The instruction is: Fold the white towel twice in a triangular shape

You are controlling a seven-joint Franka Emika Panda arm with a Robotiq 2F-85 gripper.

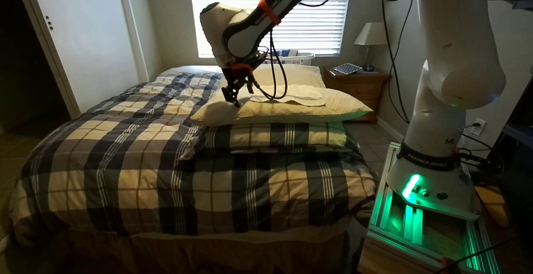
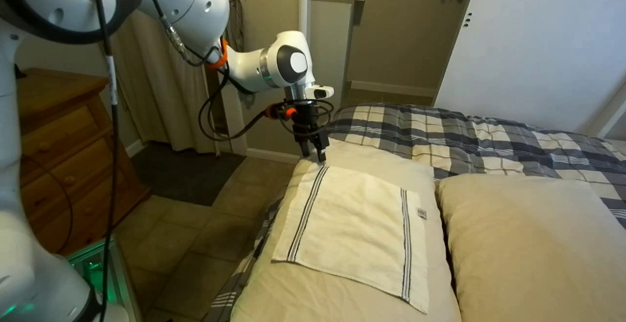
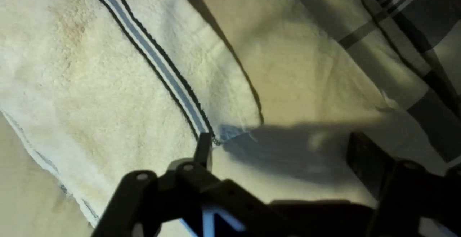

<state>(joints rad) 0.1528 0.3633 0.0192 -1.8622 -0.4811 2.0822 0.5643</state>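
The jaws stand apart, empty, with a corner of the unfolded towel right beside them. First fold, I'd guess: pinch that corner, then carry it diagonally across.

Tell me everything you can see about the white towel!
The white towel is off-white and looks like soft, fluffy cloth. Striped bands, dark lines around a blue-grey middle, run near two opposite ends, and a small tag, too tiny to read, sits at one edge. It lies spread out, a bit wavy, not folded into a triangle, on top of a plump cream pillow. The open gripper is right by one corner; I can't tell if it touches.
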